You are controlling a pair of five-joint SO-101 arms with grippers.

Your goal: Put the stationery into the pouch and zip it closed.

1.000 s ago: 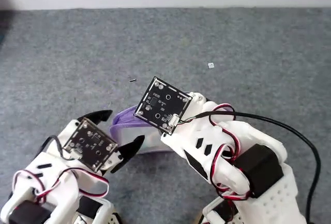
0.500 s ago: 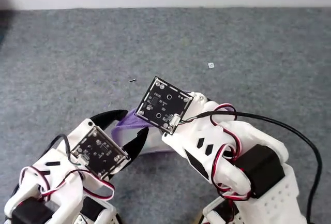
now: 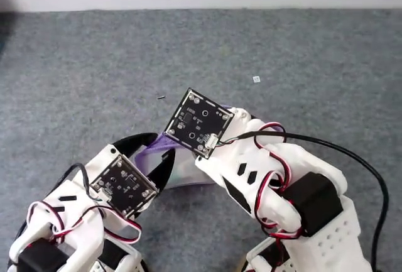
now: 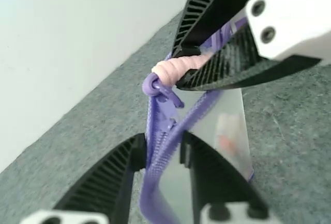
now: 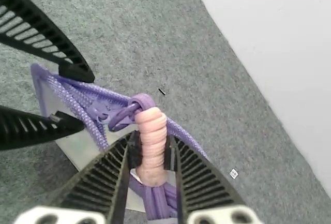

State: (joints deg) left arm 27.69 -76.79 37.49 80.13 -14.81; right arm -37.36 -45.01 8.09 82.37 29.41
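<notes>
The pouch (image 4: 227, 131) is hanging in the air between the two claws, its clear wall hanging below a purple zipper (image 4: 151, 182). A pale pink shape is showing through that wall, too blurred to name. At the end of the zipper nearer the right claw, a purple ring (image 5: 135, 102) is linking the slider to a ribbed pink pull (image 5: 150, 131).

The right claw (image 5: 151, 146) is clamping that pink pull. Its two black ribbed fingers are pressing against the pull from either side, and the ring is sticking out just past their tips. The purple zipper tape is running on under this claw towards its wrist.

The left claw (image 4: 163, 142) is straddling the zipper edge from the opposite side, with one finger on each side of the pouch, just short of the slider. Its fingers are closing around the tape from both sides but are not yet gripping the pouch. The two claws are facing each other tip to tip, close together but apart.

The pouch is held up in the air above a grey felt-like table (image 3: 282, 46). Beyond both claws, a tiny dark speck (image 3: 161, 97) and a small white speck (image 3: 256, 79) are lying on the table, well apart from the pouch. A white wall (image 4: 62, 38) is rising at the table's far edge.
</notes>
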